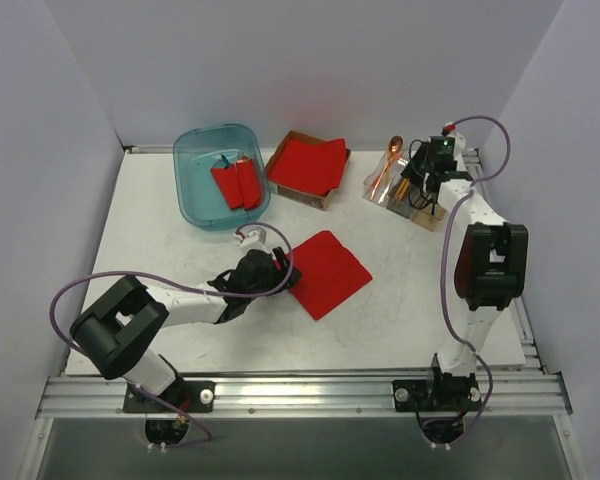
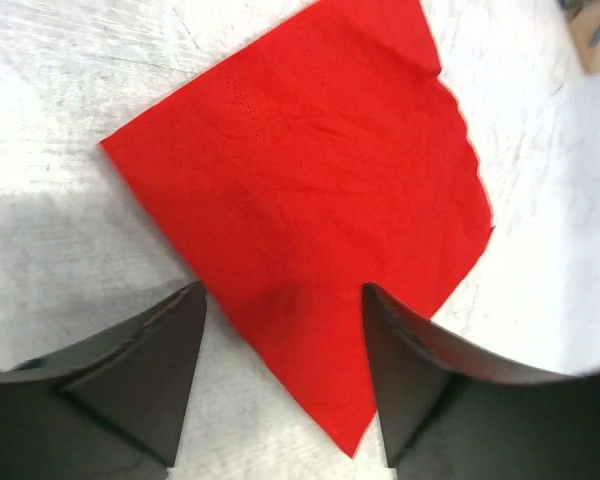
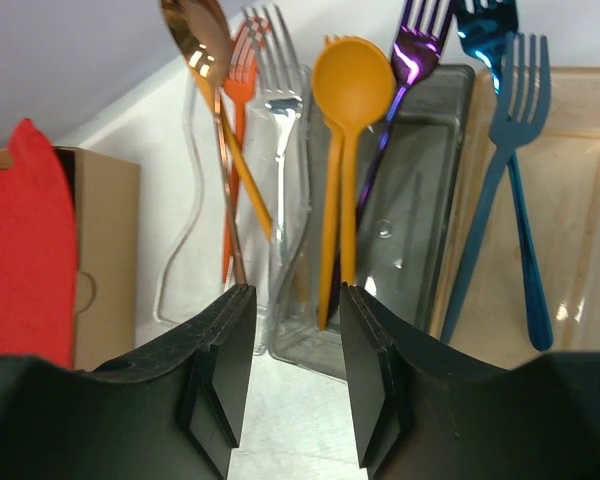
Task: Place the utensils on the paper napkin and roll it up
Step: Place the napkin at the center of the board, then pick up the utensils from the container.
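The paper napkin (image 1: 325, 272) lies flat on the table as a single red sheet (image 2: 300, 170). My left gripper (image 1: 280, 270) is open low over its near corner, with the fingers (image 2: 285, 300) standing either side of that corner and nothing pinched. The utensils lie leaning in shallow clear trays (image 3: 420, 230) at the back right: an orange-yellow spoon (image 3: 350, 90), a purple fork (image 3: 415, 50), a blue fork (image 3: 515, 120), a copper spoon (image 3: 200, 50) and a silver fork (image 3: 280, 80). My right gripper (image 3: 298, 300) is open just in front of the trays, empty, and faces the orange-yellow spoon's handle.
A blue bin (image 1: 195, 150) at the back left holds red rolled bundles (image 1: 237, 182). Beside it a brown cardboard box (image 1: 325, 198) carries a thick red stack (image 1: 308, 165), whose edge shows at the left of the right wrist view (image 3: 20, 240). White walls close the table.
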`<state>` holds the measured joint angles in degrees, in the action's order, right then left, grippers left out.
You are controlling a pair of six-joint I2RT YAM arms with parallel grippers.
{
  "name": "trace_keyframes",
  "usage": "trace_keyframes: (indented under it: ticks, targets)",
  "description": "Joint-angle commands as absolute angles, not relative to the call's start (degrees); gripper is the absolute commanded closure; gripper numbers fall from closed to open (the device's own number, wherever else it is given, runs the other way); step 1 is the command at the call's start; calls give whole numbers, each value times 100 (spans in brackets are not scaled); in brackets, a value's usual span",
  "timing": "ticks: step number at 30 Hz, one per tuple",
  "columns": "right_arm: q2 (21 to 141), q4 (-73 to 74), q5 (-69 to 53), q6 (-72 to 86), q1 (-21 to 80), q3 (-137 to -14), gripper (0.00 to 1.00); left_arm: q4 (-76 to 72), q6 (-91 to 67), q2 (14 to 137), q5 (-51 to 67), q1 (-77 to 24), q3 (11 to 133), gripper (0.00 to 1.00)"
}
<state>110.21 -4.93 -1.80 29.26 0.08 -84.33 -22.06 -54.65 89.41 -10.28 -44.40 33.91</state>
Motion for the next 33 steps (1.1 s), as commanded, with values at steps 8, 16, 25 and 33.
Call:
trace_keyframes:
  ticks: [8, 16, 25, 33]
  targets:
    - [11522, -44, 580, 2742, 9, -9061, 65, -941, -5002, 7262, -1942, -4509, 3375, 6]
    - [12189, 115, 993, 2628, 44, -9606, 64, 235, -4492, 6109, -2469, -4412, 3498, 6]
    - [12814, -219, 879, 2645, 35, -10072, 66, 536, -3902, 5134, -2522, -3982, 3182, 6]
    - [13061, -281, 870, 2637, 44, -10239, 74, 536, -3841, 4913, -2505, -3771, 3120, 6]
